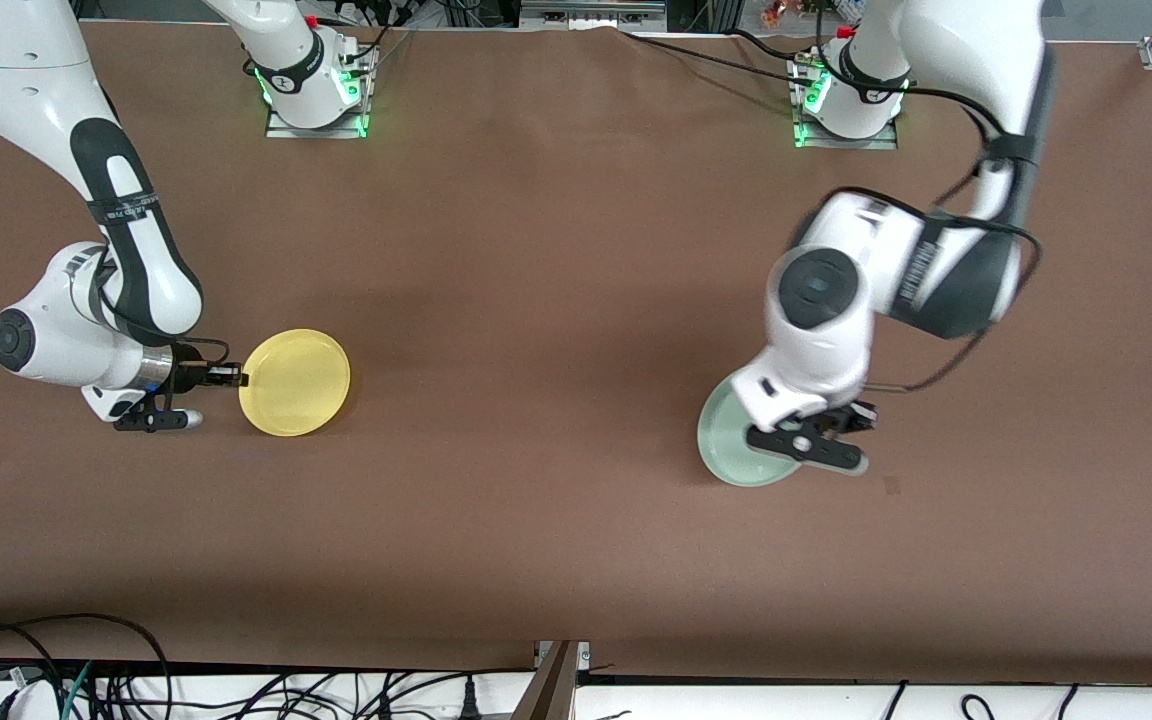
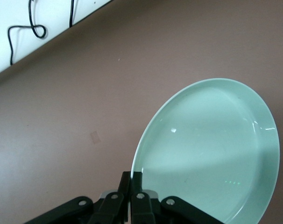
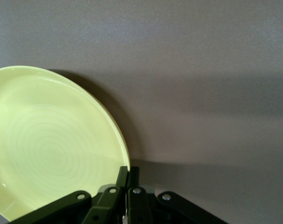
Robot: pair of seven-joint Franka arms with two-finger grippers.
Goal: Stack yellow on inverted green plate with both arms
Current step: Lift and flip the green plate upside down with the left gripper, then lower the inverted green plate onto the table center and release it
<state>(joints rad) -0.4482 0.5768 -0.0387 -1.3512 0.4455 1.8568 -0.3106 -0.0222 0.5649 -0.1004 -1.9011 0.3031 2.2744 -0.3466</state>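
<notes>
Left gripper (image 1: 836,425) fingers pinch green plate (image 1: 736,440) rim, tilted for flipping; right gripper (image 1: 226,377) fingers pinch yellow (image 1: 296,382) rim for stacking, well apart on bench (image 1: 556,300).

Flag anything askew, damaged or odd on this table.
Nothing is spilled or damaged. The green plate is tilted off the table, its rim pinched in the shut left gripper, toward the left arm's end. The yellow plate is gripped at its rim by the shut right gripper, toward the right arm's end.

yellow plate (image 1: 295,382): toward right arm's end, rim pinched | green plate (image 1: 736,440): toward left arm's end, tilted, rim pinched
</notes>
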